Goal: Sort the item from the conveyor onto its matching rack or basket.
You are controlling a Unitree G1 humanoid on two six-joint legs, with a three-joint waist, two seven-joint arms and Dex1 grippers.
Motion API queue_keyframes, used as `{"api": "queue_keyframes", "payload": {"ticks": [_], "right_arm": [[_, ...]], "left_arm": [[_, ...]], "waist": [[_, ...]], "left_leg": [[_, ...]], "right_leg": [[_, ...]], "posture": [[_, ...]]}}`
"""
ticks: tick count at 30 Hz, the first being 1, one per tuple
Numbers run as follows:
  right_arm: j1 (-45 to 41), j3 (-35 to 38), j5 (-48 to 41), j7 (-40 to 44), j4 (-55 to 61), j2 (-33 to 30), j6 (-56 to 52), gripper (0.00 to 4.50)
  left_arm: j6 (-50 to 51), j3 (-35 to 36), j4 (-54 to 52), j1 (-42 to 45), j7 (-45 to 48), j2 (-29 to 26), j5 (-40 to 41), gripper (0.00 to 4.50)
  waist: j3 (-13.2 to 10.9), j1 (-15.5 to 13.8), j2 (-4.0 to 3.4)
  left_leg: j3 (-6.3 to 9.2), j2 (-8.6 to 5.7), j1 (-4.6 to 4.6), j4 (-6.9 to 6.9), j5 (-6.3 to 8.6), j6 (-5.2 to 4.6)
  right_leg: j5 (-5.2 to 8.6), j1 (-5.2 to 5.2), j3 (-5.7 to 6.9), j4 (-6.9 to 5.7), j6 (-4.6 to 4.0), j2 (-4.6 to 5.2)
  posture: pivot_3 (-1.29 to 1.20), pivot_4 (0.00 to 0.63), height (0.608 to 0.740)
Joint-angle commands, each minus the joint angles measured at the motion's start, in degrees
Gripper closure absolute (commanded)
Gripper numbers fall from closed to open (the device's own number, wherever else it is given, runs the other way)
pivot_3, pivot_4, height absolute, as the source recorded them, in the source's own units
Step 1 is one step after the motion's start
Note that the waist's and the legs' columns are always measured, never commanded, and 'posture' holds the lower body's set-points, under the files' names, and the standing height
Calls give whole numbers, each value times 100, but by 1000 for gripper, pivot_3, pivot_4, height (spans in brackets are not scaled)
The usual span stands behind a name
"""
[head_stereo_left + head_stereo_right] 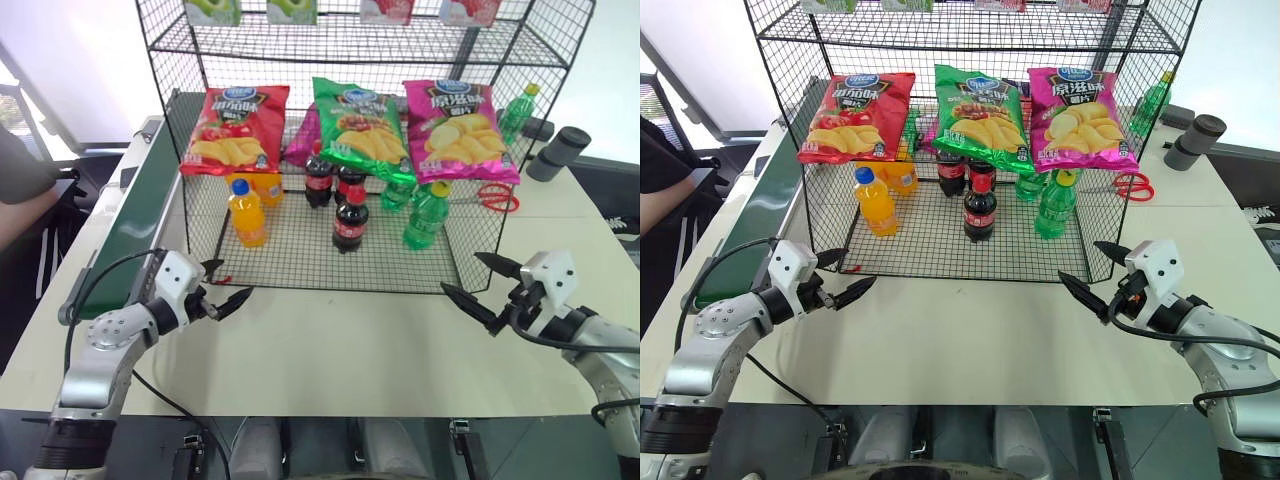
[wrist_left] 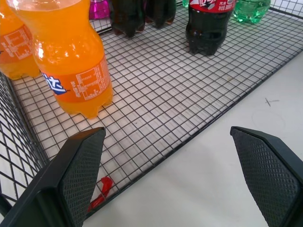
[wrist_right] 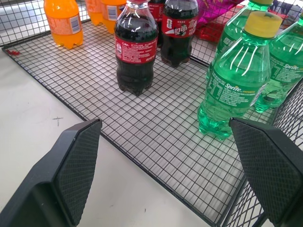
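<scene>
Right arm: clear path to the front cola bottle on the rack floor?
Probably yes. The right gripper is open, holding nothing, facing the rack's open front. The front cola bottle stands upright near the front edge; the green Sprite bottle to its right leaves the approach open.

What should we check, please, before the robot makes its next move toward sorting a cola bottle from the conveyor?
1. Left gripper open and empty: ok.
2. Right gripper open and empty: ok.
3. Cola bottle waiting on the conveyor: not ok, the visible belt carries none.
4. Free space beside the front cola bottle on the rack floor: ok, open mesh in front.
5. Orange-soda bottle and green bottle upright: ok.
6. Person's arm beside the conveyor, clear of the belt: ok.
</scene>
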State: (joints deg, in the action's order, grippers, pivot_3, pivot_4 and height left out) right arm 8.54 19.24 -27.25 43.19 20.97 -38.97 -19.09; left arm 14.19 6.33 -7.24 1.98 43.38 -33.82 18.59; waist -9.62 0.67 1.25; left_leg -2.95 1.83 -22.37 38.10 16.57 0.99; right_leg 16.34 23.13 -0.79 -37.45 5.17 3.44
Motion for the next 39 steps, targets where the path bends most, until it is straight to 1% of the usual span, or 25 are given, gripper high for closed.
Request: {"api": "queue_keyframes", "payload": {"ticks": [1,16,39], "right_arm": [[-12,37,-18,8,60,51,113,32],[-74,-93,-10,-132,196,52,16,32],[-149,-215,58,-142,47,80,148,32]], "left_arm": [[-158,180,-57,22,-1,-67,-3,0],[-108,185,-36,15,-54,-42,-36,0],[-225,103,103,114,-92,0,-76,0]], "waist": [[0,1,0],[0,1,0],[0,0,0]], "left_leg": [[0,0,0,0,0,0],[0,0,0,0,0,0],[0,0,0,0,0,0]], "right_leg": [[0,0,0,0,0,0],[0,0,0,0,0,0],[0,0,0,0,1,-2]], "posture": [[0,150,740],[0,150,740],[0,150,740]]}}
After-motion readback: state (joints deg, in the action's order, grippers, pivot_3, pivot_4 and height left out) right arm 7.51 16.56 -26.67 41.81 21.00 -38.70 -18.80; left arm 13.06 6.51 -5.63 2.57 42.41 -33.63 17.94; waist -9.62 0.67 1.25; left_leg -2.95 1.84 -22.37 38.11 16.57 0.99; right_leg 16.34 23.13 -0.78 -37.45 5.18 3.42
